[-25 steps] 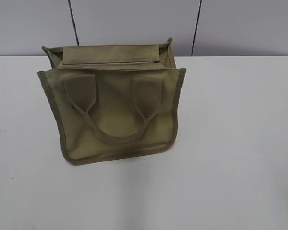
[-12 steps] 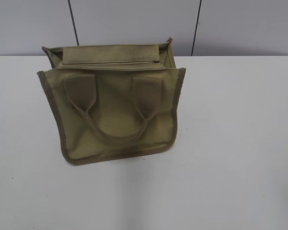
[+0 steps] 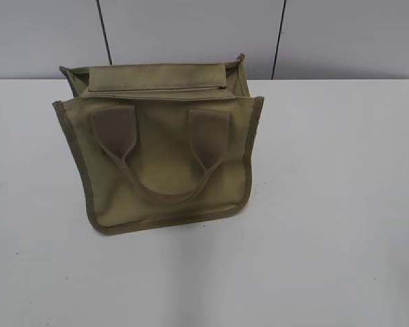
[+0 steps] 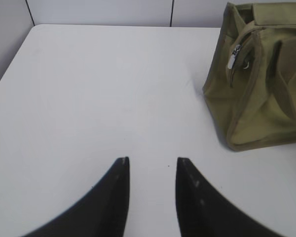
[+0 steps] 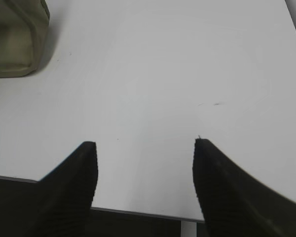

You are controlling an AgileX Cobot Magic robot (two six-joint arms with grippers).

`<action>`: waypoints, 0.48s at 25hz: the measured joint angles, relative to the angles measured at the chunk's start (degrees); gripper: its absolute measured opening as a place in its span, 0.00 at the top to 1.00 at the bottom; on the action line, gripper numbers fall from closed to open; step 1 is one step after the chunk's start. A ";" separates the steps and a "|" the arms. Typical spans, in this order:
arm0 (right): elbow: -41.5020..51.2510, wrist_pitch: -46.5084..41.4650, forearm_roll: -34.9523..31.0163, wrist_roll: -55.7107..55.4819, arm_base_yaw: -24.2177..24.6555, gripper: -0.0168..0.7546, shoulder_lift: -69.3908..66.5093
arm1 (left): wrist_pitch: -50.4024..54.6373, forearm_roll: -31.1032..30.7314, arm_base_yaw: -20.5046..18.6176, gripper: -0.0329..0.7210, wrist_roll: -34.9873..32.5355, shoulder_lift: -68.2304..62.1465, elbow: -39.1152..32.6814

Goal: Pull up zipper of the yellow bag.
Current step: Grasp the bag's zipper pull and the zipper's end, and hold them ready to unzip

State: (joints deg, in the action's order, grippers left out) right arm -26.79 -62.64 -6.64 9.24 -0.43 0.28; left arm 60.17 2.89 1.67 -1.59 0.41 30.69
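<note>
The yellow bag [image 3: 163,146] stands upright on the white table, left of centre in the exterior view, its looped handle hanging down the near face. It also shows in the left wrist view [image 4: 259,74] at the upper right, and its corner shows in the right wrist view [image 5: 17,37] at the upper left. The zipper's silver pull [image 4: 232,56] hangs at the bag's near end in the left wrist view. My left gripper [image 4: 153,160] is open and empty over bare table, well short of the bag. My right gripper [image 5: 145,143] is open and empty near the table's front edge.
The white table [image 3: 327,204] spreads around the bag. A grey panelled wall [image 3: 191,34] stands right behind the bag. The table's front edge [image 5: 138,213] lies under my right gripper.
</note>
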 joint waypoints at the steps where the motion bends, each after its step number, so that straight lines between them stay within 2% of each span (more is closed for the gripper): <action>1: 0.00 0.00 0.00 0.00 0.00 0.37 0.00 | -0.06 0.36 0.00 0.64 0.00 0.00 0.00; 3: 0.00 0.00 0.00 0.00 0.00 0.37 0.00 | -0.53 1.20 0.00 0.63 0.00 -0.06 0.19; 5: 0.00 0.00 0.00 0.00 0.00 0.37 0.00 | -3.35 2.21 0.00 0.57 0.00 -0.93 0.91; 9: 0.00 0.00 0.00 0.00 0.00 0.37 0.00 | -17.35 2.58 0.06 0.39 0.00 -3.49 1.15; 12: 0.00 0.00 0.00 0.00 0.00 0.37 0.00 | -29.47 2.67 0.06 0.34 0.00 -7.80 0.55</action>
State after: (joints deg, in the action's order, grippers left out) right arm -26.79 -62.64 -6.64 9.24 -0.43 0.28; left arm 30.70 5.55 1.73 -1.59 -7.39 31.24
